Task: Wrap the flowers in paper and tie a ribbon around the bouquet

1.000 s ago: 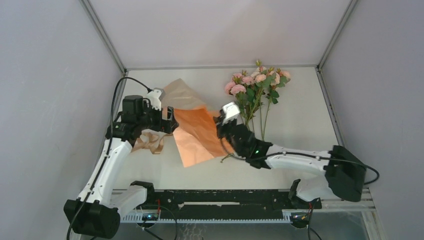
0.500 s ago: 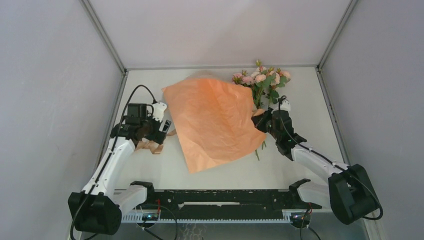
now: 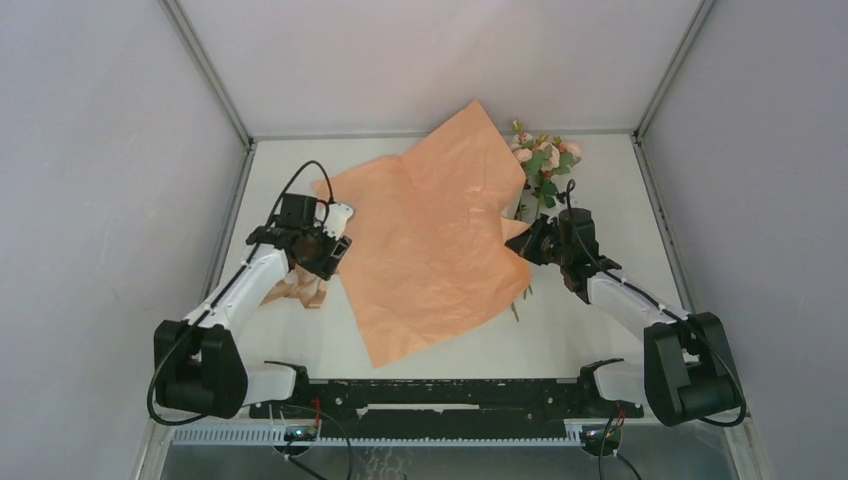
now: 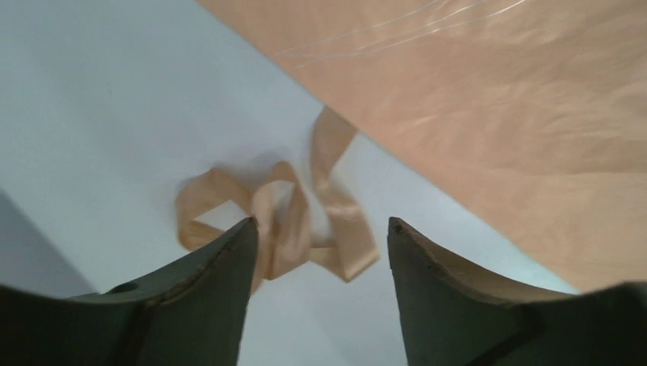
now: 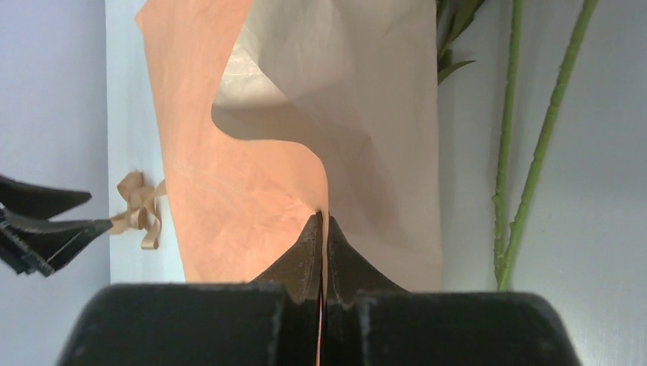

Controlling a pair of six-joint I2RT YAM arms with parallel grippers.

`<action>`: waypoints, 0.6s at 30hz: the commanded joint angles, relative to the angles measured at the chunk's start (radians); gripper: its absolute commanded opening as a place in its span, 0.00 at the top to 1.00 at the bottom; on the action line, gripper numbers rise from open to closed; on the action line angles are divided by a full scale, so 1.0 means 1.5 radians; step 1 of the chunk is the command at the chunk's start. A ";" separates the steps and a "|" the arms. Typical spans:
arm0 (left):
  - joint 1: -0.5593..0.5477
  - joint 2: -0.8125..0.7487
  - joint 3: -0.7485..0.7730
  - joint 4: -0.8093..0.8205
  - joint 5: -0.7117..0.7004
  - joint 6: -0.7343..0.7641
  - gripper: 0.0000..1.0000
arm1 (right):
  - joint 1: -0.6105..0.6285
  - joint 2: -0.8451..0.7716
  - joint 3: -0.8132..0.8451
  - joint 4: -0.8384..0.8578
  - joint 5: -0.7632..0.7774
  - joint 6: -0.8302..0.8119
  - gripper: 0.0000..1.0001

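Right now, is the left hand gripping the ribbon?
No: the left hand stands open over the ribbon, which lies limp on the table, not pinched.

1. The paper (image 3: 430, 240) lies across the middle of the table (image 3: 610, 190), between the two arms.
2. The flowers (image 3: 545, 165) lie at the far right, partly behind the paper's right edge, with their stems running toward the near side.
3. The ribbon (image 3: 300, 290) lies on the table just left of the paper.
4. The left gripper (image 3: 335, 250) hangs over the ribbon, a finger on either side.
5. The right gripper (image 3: 522, 243) is at the paper's right edge, pinching it, just left of the stems.
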 commanded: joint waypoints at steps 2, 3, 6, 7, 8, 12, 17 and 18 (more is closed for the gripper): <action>0.011 0.017 -0.054 0.020 -0.128 0.152 0.24 | 0.000 -0.028 0.035 -0.002 -0.032 -0.051 1.00; 0.010 0.020 -0.071 0.030 -0.125 0.164 0.20 | 0.001 -0.030 0.035 -0.001 -0.031 -0.052 1.00; 0.010 0.059 -0.108 0.121 -0.163 0.174 0.14 | 0.009 -0.032 0.037 -0.002 -0.023 -0.053 1.00; 0.010 0.080 -0.108 0.136 -0.177 0.172 0.14 | 0.013 -0.032 0.038 -0.004 -0.021 -0.054 1.00; 0.010 0.104 -0.098 0.138 -0.180 0.166 0.14 | 0.017 -0.032 0.041 -0.008 -0.021 -0.058 1.00; 0.009 0.178 -0.065 0.137 -0.192 0.143 0.22 | 0.039 -0.042 0.055 -0.043 -0.002 -0.081 1.00; 0.020 0.219 -0.071 0.152 -0.243 0.139 0.50 | 0.066 -0.059 0.063 -0.059 0.020 -0.087 1.00; 0.030 0.216 -0.071 0.149 -0.242 0.139 0.56 | 0.075 -0.057 0.069 -0.061 0.024 -0.086 1.00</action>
